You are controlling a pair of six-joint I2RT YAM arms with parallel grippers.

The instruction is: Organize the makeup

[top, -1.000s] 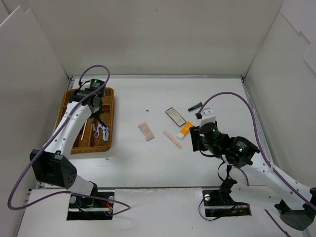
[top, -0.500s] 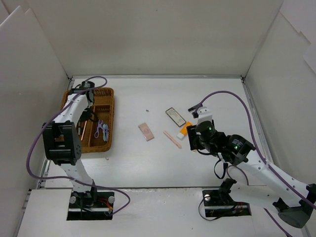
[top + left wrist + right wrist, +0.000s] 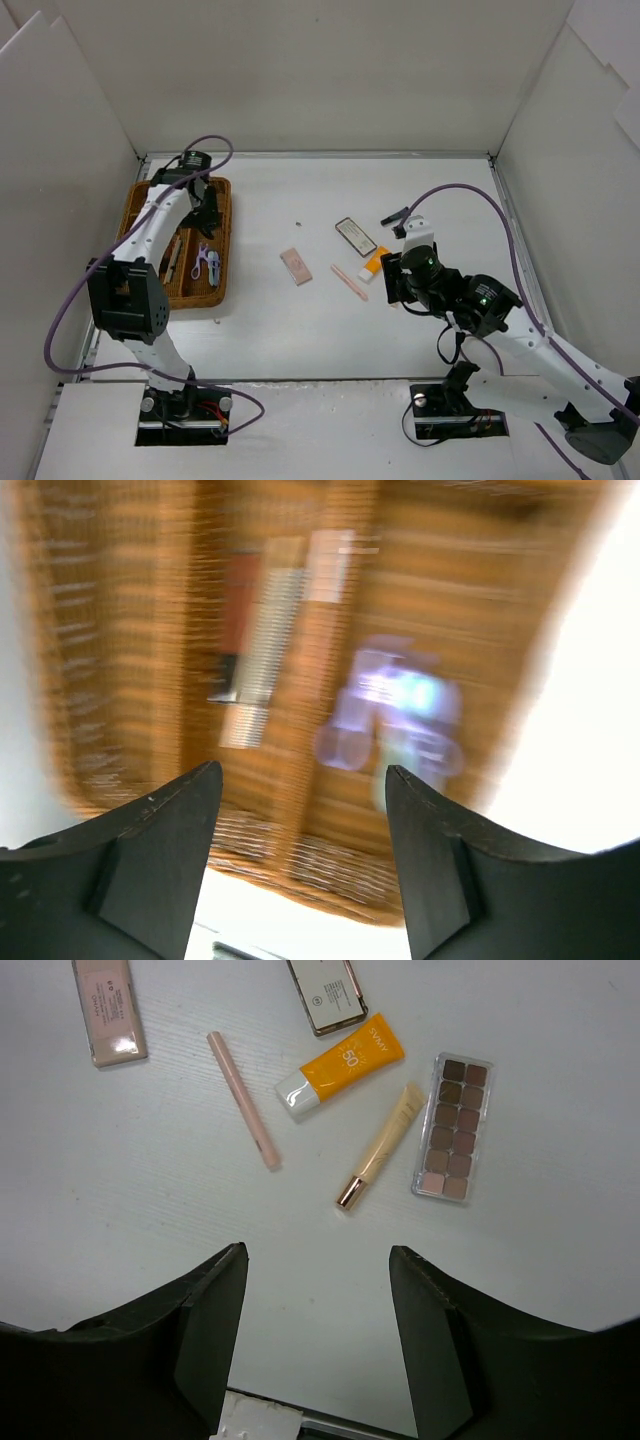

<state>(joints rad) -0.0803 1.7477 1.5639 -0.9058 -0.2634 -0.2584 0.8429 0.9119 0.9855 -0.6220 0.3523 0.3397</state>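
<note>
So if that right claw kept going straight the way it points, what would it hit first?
Probably the bare white table, just short of the beige gold-capped tube. The right gripper is open and empty, and depth is hard to judge from this view.

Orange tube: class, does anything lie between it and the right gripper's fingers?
Nothing squarely: bare table separates the right gripper from the orange tube. The gold cap of the beige tube lies close beside that path, the pink stick on the other side.
</note>
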